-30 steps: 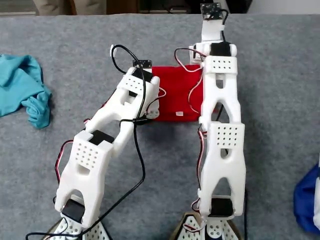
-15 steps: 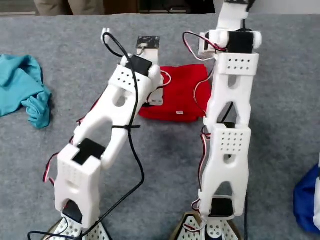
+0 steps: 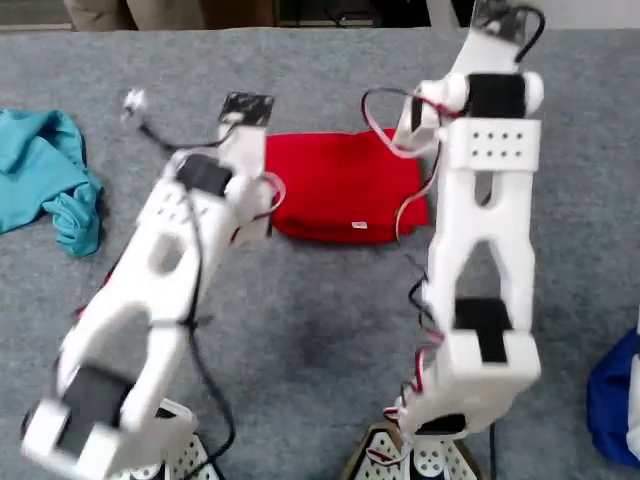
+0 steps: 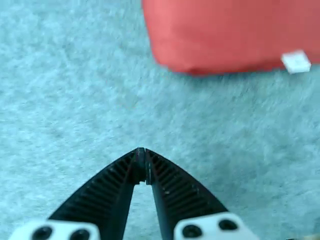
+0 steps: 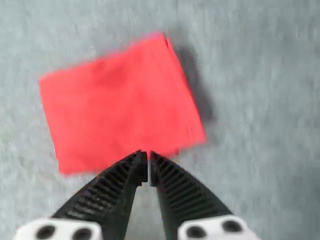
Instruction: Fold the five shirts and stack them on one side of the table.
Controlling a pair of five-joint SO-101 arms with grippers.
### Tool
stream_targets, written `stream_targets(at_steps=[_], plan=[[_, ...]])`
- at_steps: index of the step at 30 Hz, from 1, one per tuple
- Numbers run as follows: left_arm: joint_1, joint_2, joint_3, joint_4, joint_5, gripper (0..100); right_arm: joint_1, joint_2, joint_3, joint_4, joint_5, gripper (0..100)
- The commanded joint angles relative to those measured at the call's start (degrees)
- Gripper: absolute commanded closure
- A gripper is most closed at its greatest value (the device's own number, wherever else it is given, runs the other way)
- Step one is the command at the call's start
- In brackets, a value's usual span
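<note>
Looking down over the grey table [image 3: 330,330], I have the left arm [image 3: 150,290] and right arm [image 3: 485,250] on either side of the folded red shirt [image 3: 340,185], which lies mid-table toward the far edge. A crumpled teal shirt [image 3: 40,175] sits at the left edge and a blue shirt [image 3: 612,400] at the right. The left jaws are pressed together over bare table near the red shirt. The right jaws are pressed together above its edge. A white tag [image 4: 296,61] shows on it.
</note>
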Motion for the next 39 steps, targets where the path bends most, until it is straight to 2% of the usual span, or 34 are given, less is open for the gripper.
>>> stream_targets(at_steps=[1,5,9,16,20,23,29,39], plan=[[-1.7,-17.1,13.7,-3.3,-5.4,98,-2.9,-9.7,13.6,0.6,-5.1,90.3],[-5.5,-31.3,24.0,-5.1,-6.9,98,-5.0,-11.0,24.0,-1.7,-13.3,85.1],[-10.1,-40.2,29.5,-4.7,-6.9,98,-5.1,-11.0,32.4,-10.1,-20.9,80.9],[-19.3,-42.0,32.9,-4.0,-6.7,98,-6.7,-11.5,42.3,-27.3,-31.3,69.7],[-20.8,-41.6,32.1,-1.2,-6.7,98,-9.8,-11.2,45.8,-34.6,-34.9,58.6],[-20.8,-41.6,30.8,1.1,-6.7,98,-13.6,-11.4,46.7,-38.6,-38.5,53.9],[-20.9,-41.6,29.7,3.1,-6.7,98,-17.5,-11.0,47.1,-45.5,-45.6,53.3],[-20.9,-41.6,29.8,3.1,-6.7,98,-11.2,-11.0,58.5,-61.0,-49.0,53.3]])
